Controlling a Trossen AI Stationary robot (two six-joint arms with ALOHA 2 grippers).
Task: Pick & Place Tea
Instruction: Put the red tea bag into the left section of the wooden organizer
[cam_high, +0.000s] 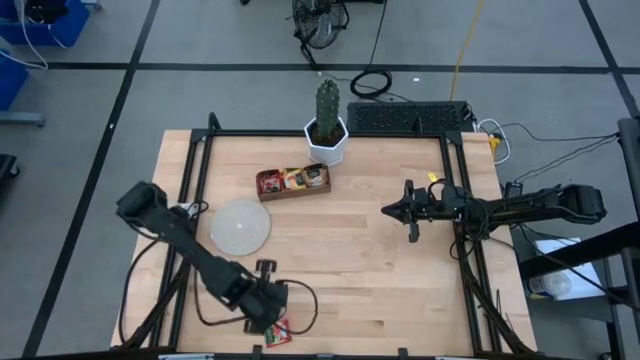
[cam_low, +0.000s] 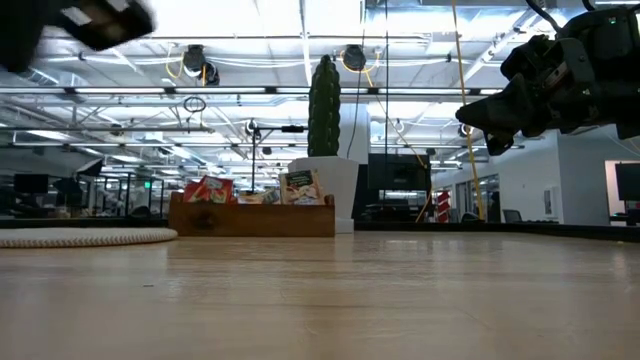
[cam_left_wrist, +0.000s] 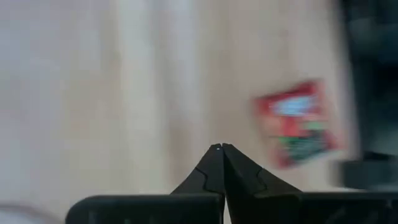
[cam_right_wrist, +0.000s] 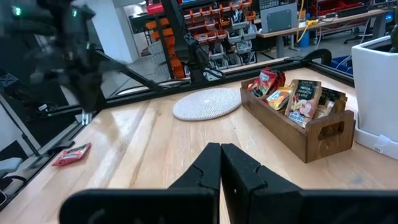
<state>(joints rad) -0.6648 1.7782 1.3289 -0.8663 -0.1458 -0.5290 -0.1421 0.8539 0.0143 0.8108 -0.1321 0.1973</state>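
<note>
Left gripper (cam_left_wrist: 219, 148) has its fingers shut on nothing; beside it, far from the tray (cam_high: 293, 190), lies a red sachet (cam_left_wrist: 298, 122). It looks light, thin, slippery; pinch one edge.

1 wooden tray (cam_high: 293, 190), 1 grey disc (cam_high: 240, 226), 1 potted cactus (cam_high: 327, 122), 1 loose red sachet (cam_high: 278, 331), 2 arms.

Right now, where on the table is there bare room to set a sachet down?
Bare wood runs between the disc and the right gripper, and on toward the near edge. Crowded: the tray and planter at the back, and the near corner with the left gripper and red sachet.
</note>
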